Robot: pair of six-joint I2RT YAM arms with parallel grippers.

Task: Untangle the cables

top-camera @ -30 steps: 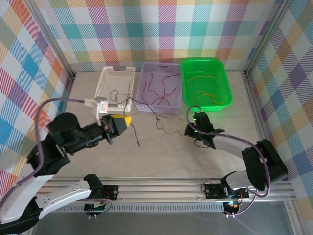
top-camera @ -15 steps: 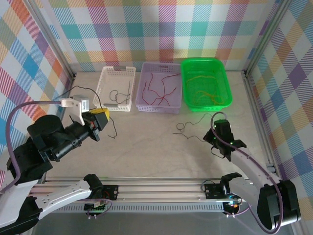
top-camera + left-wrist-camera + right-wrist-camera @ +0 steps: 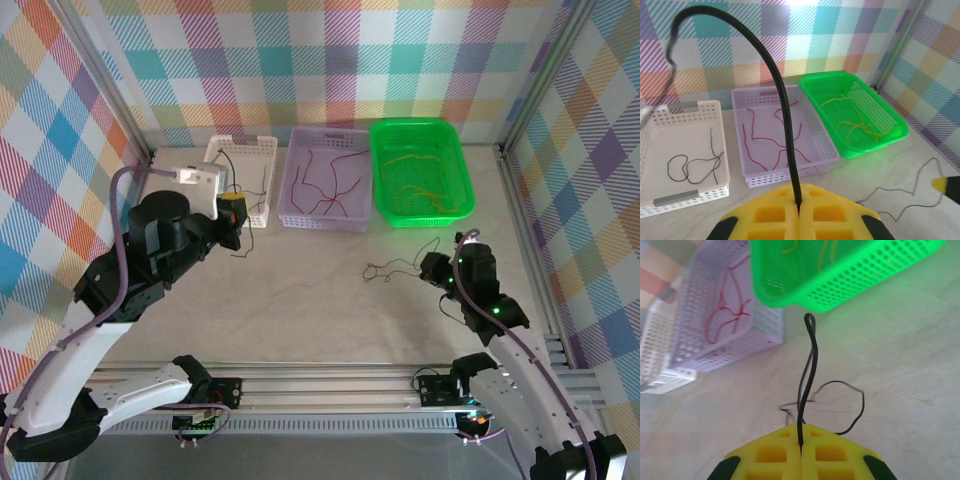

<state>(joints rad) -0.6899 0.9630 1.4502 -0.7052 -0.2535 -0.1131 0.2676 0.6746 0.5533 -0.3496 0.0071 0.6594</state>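
Black cables point(image 3: 782, 100) pinched in closed jaws, L gripper point(image 3: 799, 209) & R gripper point(image 3: 801, 449).

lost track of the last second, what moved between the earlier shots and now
The left gripper swung left from mid-table, then away toward the white basket, jaws shut on a black cable. The right gripper pulled right and nearer, dragging a second black cable clear of the first. The purple basket with red cables and green basket with yellow cables stayed put.
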